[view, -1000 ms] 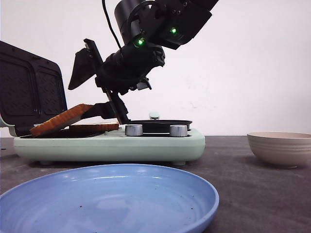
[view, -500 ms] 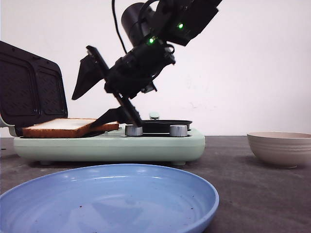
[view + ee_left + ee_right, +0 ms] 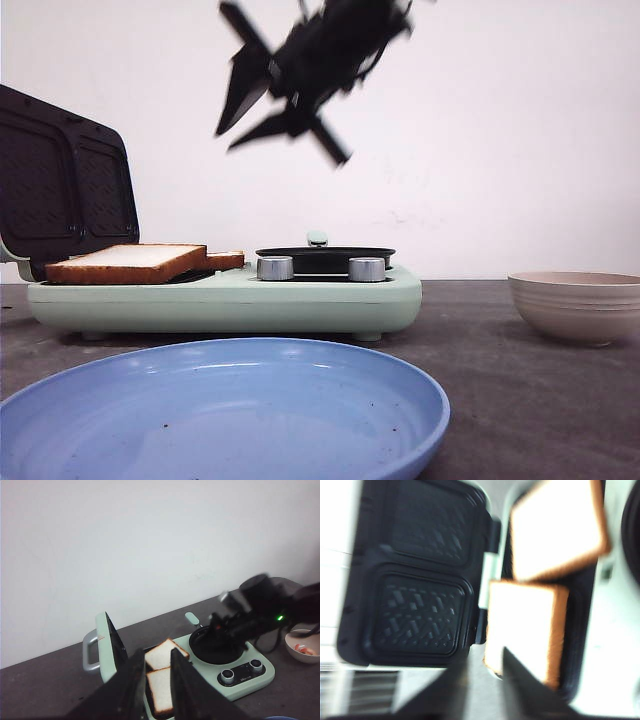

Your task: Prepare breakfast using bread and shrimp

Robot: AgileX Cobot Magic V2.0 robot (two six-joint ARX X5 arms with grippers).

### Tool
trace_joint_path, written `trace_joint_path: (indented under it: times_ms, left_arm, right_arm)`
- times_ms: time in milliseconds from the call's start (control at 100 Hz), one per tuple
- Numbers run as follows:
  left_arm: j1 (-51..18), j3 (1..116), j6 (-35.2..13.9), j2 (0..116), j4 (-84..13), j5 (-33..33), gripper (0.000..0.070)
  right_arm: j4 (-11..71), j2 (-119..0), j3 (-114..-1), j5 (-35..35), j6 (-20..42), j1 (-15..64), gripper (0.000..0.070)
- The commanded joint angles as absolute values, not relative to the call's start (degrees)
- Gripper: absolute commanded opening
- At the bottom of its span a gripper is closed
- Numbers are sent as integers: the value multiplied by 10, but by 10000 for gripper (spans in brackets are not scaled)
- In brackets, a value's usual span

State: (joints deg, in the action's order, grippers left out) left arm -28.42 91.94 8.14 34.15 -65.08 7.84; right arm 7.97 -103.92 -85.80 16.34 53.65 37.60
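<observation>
- Front view: the right hand (image 3: 262,112) hangs high above the green sandwich maker (image 3: 225,297), blurred, its fingers spread apart and holding nothing. The bread (image 3: 125,263) lies flat on the maker's open plate at the left end, lid (image 3: 62,185) tilted up behind it. A blue plate (image 3: 220,412) sits at the near edge of the tabletop (image 3: 500,390), and a beige bowl (image 3: 578,304) stands toward the right edge.
- Left wrist view: the left hand (image 3: 156,686) hovers well back from the maker, fingers apart and empty. Both slices show side by side in the tray. The shrimp (image 3: 304,649) rests as pink bits in the bowl, well apart from the bread.
- Right wrist view: the two slices sit slightly askew, one corner overlapping the other.
- Risk, as I judge it: that overlap could stop the lid closing evenly or squash a slice, and a small, curved shrimp could slip from the fingers on the way over.
- Writing: no brand or label is readable anywhere; the dials (image 3: 275,268) are too small to tell.
</observation>
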Motion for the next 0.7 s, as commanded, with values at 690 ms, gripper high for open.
trace_joint_path:
  times_ms: [690]
  left_arm:
    - [-288, 634, 34, 343, -479, 29, 14]
  right_arm:
    - [196, -734, -861, 10, -30, 503, 4]
